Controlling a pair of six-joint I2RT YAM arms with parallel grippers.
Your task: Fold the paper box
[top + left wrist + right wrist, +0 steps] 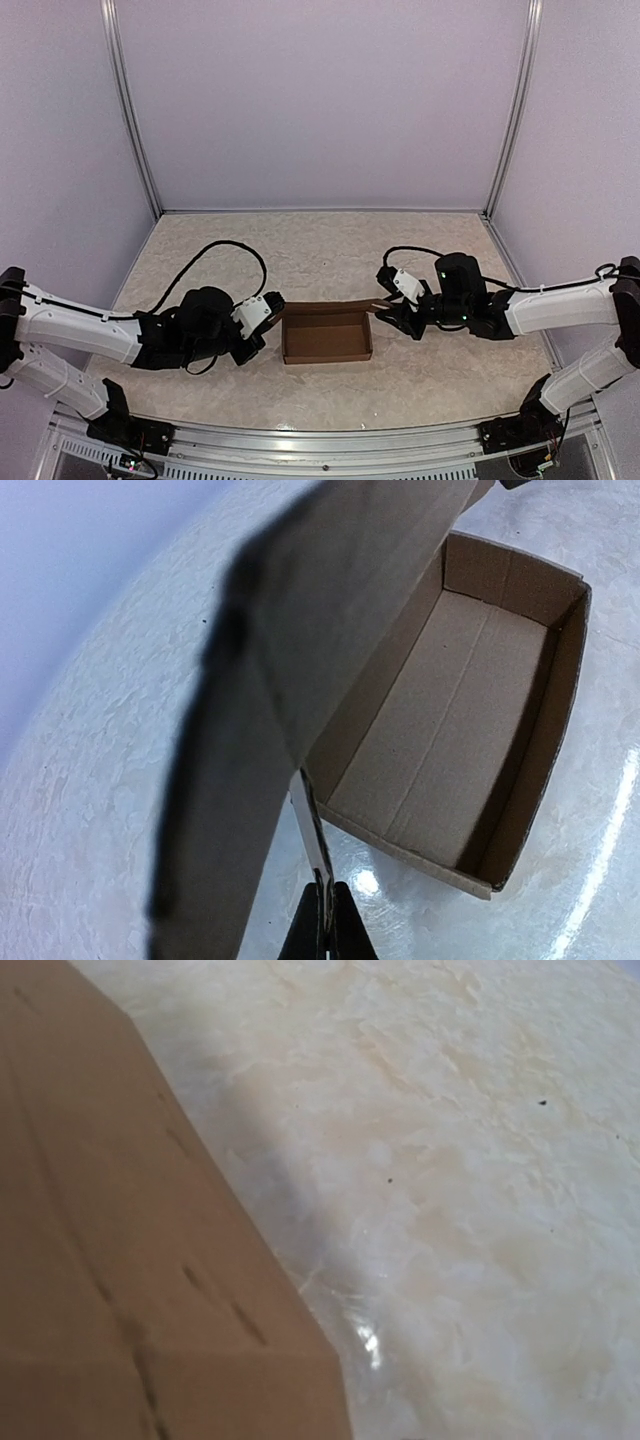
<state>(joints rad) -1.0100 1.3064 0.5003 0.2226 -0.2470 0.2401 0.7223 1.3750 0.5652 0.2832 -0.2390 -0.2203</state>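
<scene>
The paper box (pixel 326 338), mid-frame on the bench (pixel 430 385), stands half formed: your left gripper (pixel 322 905) is pinched flat on its left edge, the right gripper (pixel 388 310) at its right end is partly open and closing, so uneven pulling could skew or tear it.

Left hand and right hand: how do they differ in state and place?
The left hand is at the left side of the paper box; the right hand is at its far right corner. The left hand is shut on the box's cardboard; the right hand is partly open and closing. Both are low, at the box's rim.
</scene>
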